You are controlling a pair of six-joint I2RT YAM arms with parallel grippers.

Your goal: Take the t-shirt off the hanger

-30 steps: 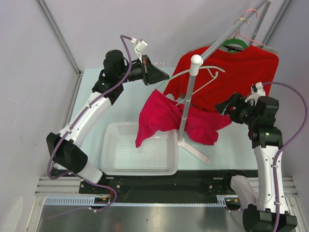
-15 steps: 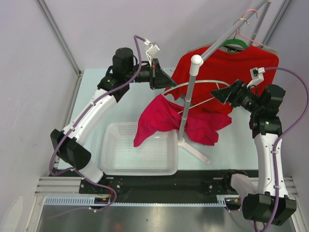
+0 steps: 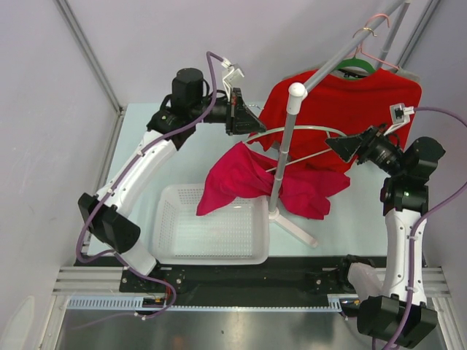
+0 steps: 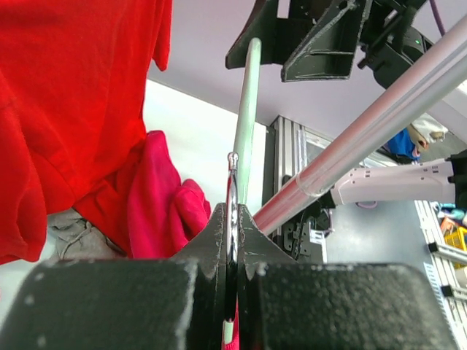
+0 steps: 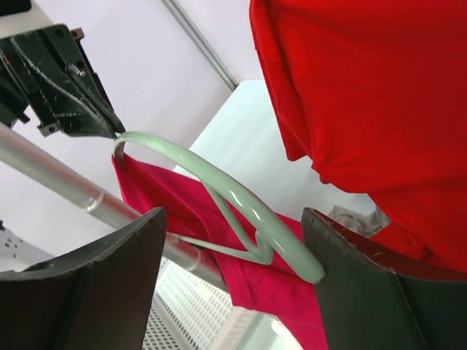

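The pale grey hanger (image 3: 306, 131) is held level beside the rack's post. My left gripper (image 3: 244, 120) is shut on its neck by the metal hook (image 4: 232, 179). The hanger's far arm (image 5: 219, 186) is bare, and its tip touches one finger (image 5: 365, 292) of my right gripper (image 3: 337, 146), which is open with its jaws wide around that end. The crimson t-shirt (image 3: 241, 179) hangs from the hook end and droops under the hanger, down to the table behind the post. It also shows in the right wrist view (image 5: 248, 281) and the left wrist view (image 4: 160, 200).
A scarlet t-shirt (image 3: 350, 102) hangs on a green hanger (image 3: 352, 67) from the sloping grey rail (image 3: 350, 44). The rack's post (image 3: 286, 153) stands between the arms. A white mesh basket (image 3: 211, 226) sits under the crimson shirt's left end. A pink wire hanger (image 3: 379, 36) is on the rail.
My left gripper moved right with the hanger. My right gripper rose from beside the crimson shirt to the hanger's far end. The shirt's left part shifted slightly left over the basket.
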